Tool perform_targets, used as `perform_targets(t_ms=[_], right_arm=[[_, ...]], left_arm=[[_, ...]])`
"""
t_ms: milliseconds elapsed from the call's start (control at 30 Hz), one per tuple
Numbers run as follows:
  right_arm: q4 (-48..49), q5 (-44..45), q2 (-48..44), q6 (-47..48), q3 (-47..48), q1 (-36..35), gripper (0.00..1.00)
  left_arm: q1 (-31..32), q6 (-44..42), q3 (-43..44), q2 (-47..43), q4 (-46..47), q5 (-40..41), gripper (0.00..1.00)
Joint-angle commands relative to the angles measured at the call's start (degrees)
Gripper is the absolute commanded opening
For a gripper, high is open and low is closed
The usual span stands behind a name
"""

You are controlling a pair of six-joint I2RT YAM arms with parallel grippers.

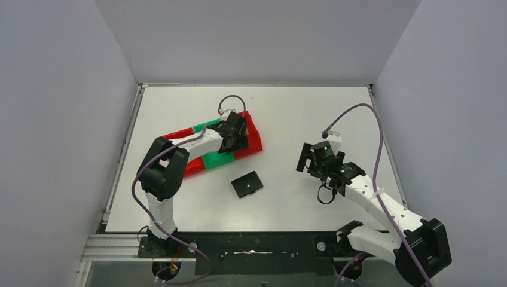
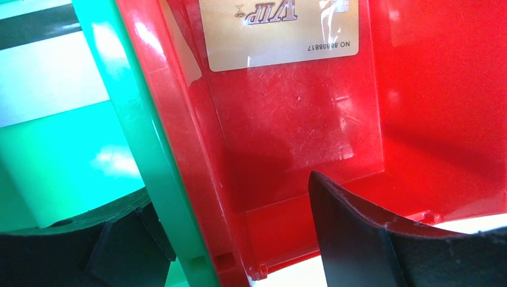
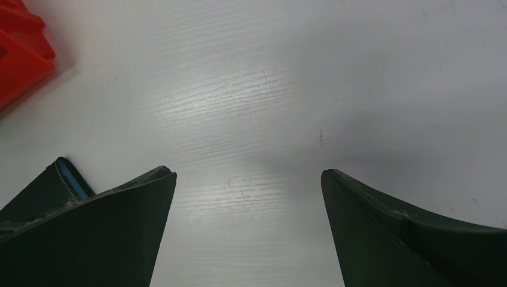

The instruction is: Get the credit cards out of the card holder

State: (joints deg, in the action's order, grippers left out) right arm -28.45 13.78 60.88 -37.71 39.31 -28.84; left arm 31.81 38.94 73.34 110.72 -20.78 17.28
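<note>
The card holder (image 1: 247, 183), a flat black wallet, lies folded on the white table in front of the bins; one corner with a blue edge shows in the right wrist view (image 3: 64, 179). An orange-gold credit card (image 2: 281, 33) lies flat on the floor of a red bin (image 2: 311, 137). My left gripper (image 1: 234, 135) is open and empty above that bin, its fingers astride the red and green bin walls (image 2: 227, 197). My right gripper (image 1: 306, 158) is open and empty above bare table (image 3: 246, 173), to the right of the holder. A silver-grey card with a black stripe lies in the green bin.
A row of red and green bins (image 1: 216, 160) stands at the table's left-centre, under my left arm. A corner of a red bin (image 3: 18, 54) shows at the top left of the right wrist view. Grey walls enclose the table.
</note>
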Motion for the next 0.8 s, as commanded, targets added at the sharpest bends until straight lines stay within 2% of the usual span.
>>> perform_targets(t_ms=[0,300,567,767], right_arm=[[-0.51,4.52,-2.86,-2.46,-0.91,1.57,0.98],[-0.48,2.98,-6.57,-3.8,-4.15,6.9,0.98],[-0.72,1.54,-9.3,-3.69,-4.9,8.4,0.98],[2.21,-3.77,-12.05,-1.6,-5.79,8.52,0.98]], left_arm=[[4.9,1.71,3.28,-0.72,1.27,-1.6,0.71],[12.9,4.55,8.5,2.12,1.82,-2.01,0.71],[15.47,3.94,14.15,6.06,0.62,-3.51,0.7],[16.17,2.22,15.42,2.37,0.12,-2.04,0.79]])
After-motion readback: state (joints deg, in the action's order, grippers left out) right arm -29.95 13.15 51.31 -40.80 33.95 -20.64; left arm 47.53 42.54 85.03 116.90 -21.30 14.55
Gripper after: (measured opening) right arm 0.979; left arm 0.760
